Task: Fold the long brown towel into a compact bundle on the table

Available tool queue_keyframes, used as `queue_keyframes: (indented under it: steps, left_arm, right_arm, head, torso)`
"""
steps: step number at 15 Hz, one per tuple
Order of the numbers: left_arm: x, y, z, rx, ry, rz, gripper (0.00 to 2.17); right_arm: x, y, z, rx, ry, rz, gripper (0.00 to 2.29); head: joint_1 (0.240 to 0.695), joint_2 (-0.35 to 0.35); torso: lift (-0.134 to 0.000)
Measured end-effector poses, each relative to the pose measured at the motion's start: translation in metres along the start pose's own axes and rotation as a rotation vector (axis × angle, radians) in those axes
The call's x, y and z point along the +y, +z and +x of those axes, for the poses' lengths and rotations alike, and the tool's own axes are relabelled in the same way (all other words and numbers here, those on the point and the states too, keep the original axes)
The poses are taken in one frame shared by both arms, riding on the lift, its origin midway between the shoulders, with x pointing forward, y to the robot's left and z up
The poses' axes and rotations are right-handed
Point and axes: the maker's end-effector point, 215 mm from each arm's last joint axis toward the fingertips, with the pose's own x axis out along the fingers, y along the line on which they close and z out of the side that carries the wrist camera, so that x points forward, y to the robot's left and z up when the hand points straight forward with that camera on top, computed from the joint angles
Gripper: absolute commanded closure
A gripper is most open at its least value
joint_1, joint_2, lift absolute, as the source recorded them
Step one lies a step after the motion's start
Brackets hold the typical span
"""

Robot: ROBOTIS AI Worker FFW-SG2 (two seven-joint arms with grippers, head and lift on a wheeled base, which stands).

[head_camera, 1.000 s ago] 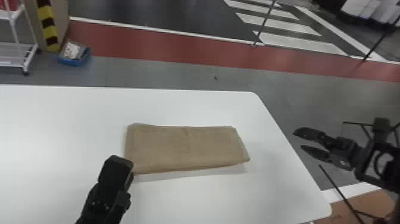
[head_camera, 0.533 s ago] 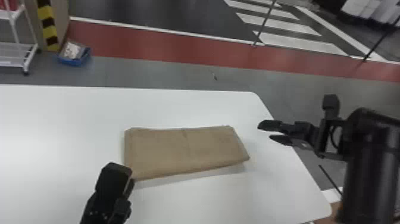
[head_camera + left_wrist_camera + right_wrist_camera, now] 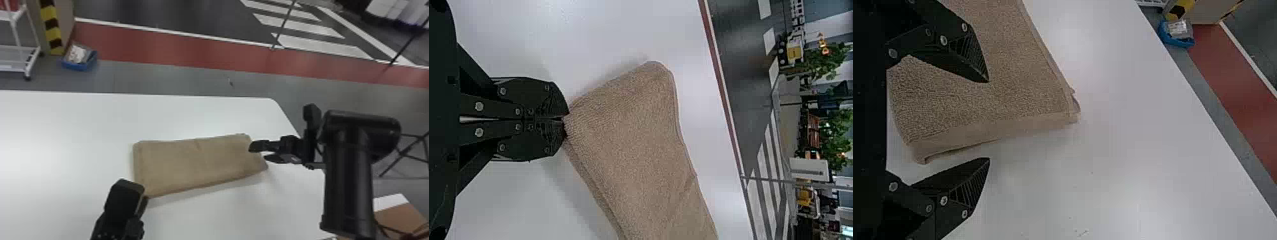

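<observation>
The black left claw (image 3: 126,198) is pinched narrow on a corner of the long brown terry towel (image 3: 198,162). In the left wrist view the two dark fingers of the left claw (image 3: 565,119) lie together, with the gripped corner between their tips and the cloth spreading out ahead of them. The towel, folded into a layered oblong, stretches from the left claw towards the robot's right, over the smooth white worktop (image 3: 63,143). At its other end is the black right claw (image 3: 258,152), wide apart and holding nothing. The right wrist view shows one finger (image 3: 965,57) of the right claw over the cloth, the other (image 3: 963,187) past the towel's edge, over bare worktop, with the stacked edges of the folds ahead of the gap. Well ahead of the left claw and somewhat to its left, past the worktop's far edge, a blue plastic bin (image 3: 78,66) sits on the grey floor (image 3: 159,76).
</observation>
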Motion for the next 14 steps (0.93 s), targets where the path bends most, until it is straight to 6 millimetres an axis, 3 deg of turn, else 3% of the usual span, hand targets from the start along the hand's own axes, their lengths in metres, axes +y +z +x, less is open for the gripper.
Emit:
queue_keyframes:
  steps: [3,5,14]
  left_arm:
    - [0.0,0.003,-0.003,-0.006,-0.001,-0.005,1.94]
    - [0.0,0.002,-0.003,-0.006,-0.001,-0.006,1.94]
    - [0.001,0.001,-0.005,-0.007,-0.003,-0.012,1.94]
  right_arm:
    - [-0.001,0.003,0.0,0.002,-0.024,-0.01,0.48]
    - [-0.002,0.005,-0.002,-0.004,-0.026,-0.007,0.68]
    - [-0.015,0.0,0.0,0.013,-0.081,-0.006,0.59]
  head:
    - [0.695,-0.35]
    - [0.695,-0.35]
    - [0.695,-0.35]
  torso:
    - [-0.125]
    - [-0.125]
    - [-0.125]
